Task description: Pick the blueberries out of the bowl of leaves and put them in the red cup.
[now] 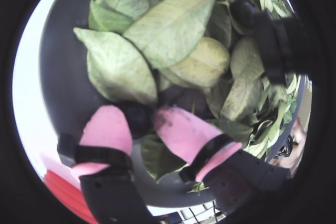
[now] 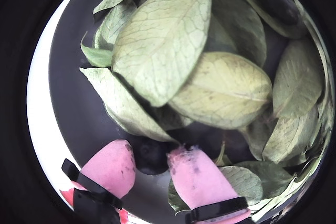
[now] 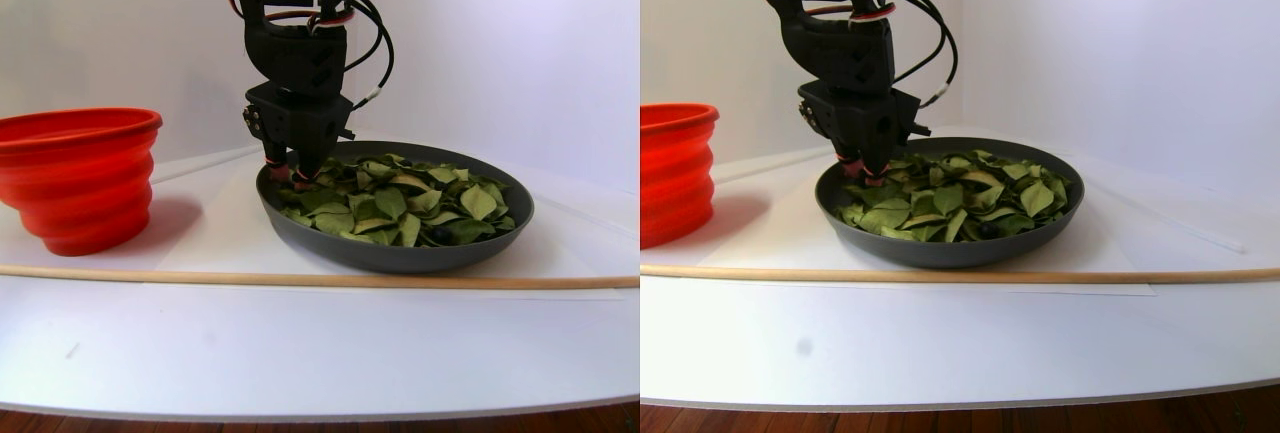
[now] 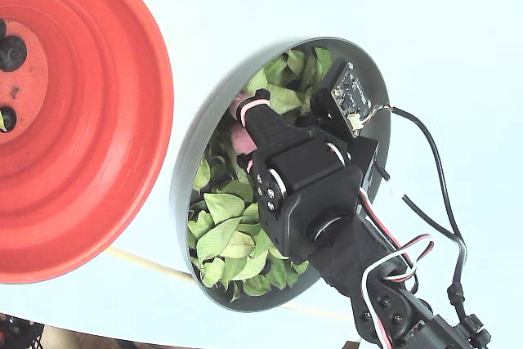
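Observation:
My gripper [image 2: 151,153] reaches down into the left side of the dark grey bowl [image 3: 400,258], its pink fingertips [image 2: 107,169] pressed against either side of one blueberry [image 2: 152,157]. In a wrist view that same berry [image 1: 137,120] shows dark between the pads. Green leaves [image 2: 163,40] fill the bowl and overlap just past the berry. Another blueberry [image 2: 275,1] lies among the leaves at the top right. The red cup [image 4: 82,120] stands beside the bowl, with dark berries [image 4: 12,53] on its red bottom. From the side, the gripper [image 3: 290,173] is near the rim closest to the cup [image 3: 80,178].
A thin wooden rod [image 3: 300,278] lies across the white table in front of bowl and cup. Black, red and white cables [image 4: 433,169] trail from the arm over the bowl's far side. A black mount [image 1: 278,45] juts in at the right of a wrist view.

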Robot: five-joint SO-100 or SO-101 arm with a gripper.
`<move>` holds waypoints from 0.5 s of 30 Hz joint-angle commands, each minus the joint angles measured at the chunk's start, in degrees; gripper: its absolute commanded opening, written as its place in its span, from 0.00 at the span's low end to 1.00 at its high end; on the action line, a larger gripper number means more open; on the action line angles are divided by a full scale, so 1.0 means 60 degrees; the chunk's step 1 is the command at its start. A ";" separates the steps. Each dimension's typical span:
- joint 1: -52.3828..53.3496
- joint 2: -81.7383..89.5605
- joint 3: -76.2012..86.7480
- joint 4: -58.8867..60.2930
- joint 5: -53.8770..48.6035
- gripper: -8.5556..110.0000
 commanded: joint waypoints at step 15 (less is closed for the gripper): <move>-0.0234 0.0498 0.0117 -0.0176 -0.0234 0.15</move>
